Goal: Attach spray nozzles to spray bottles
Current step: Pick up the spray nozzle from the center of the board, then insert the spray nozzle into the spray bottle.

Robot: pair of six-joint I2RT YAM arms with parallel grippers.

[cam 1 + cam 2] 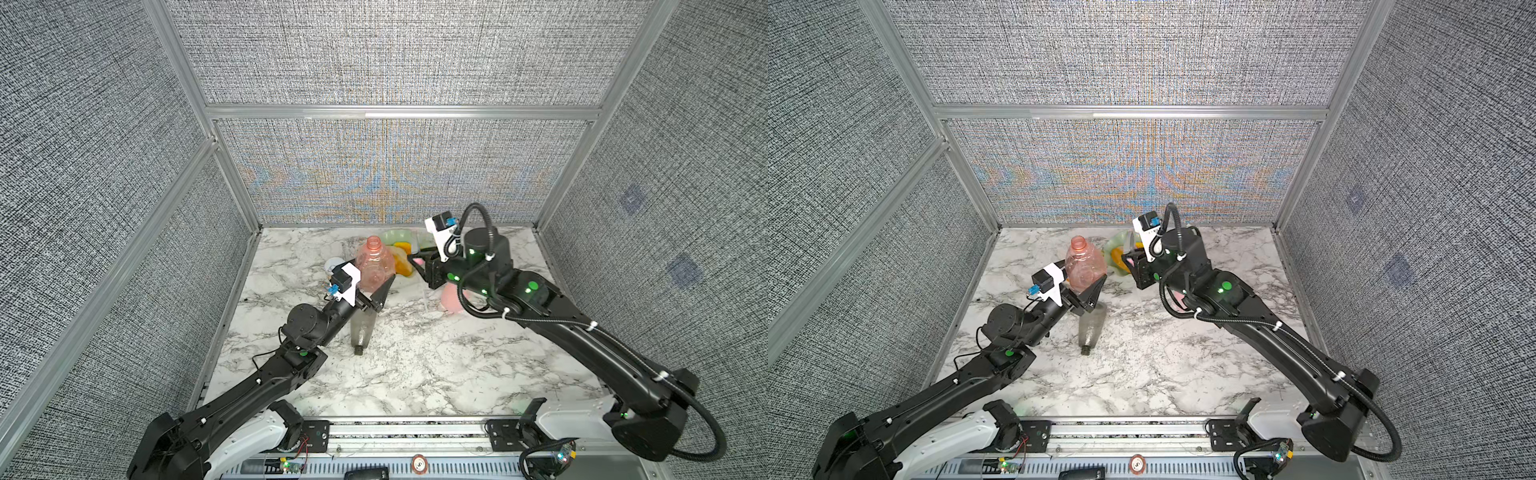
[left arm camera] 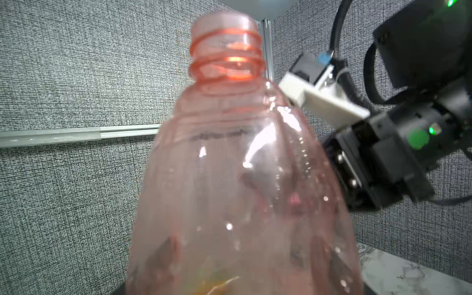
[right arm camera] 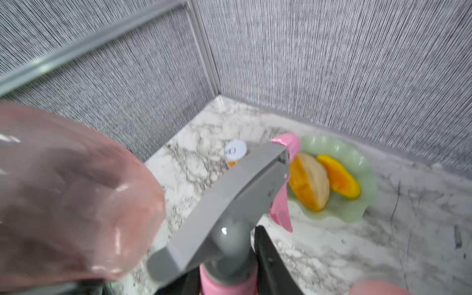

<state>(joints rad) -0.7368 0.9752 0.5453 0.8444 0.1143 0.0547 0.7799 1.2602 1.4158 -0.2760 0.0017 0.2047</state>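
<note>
My worry is the thin dip tube, which I cannot see clearly: if it misses the open neck (image 2: pixel 226 51), the pink collar (image 3: pixel 219 282) cannot sit straight. The clear pink bottle (image 1: pixel 374 262) may also turn in its grip. The left gripper (image 1: pixel 372 274) pinches its lower body, upright, left of centre. The right gripper (image 3: pixel 227 277) pinches the grey-and-pink nozzle (image 3: pixel 224 194) at the collar, just right of the bottle, apart.

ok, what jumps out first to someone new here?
The pink bottle, uncapped and upright, is held mid-scene by the left gripper. Beside it the right gripper holds a grey-and-pink nozzle, not yet screwed on. A grey bottle lies on the table below the left gripper; a green dish of fruit slices sits at the back.
</note>
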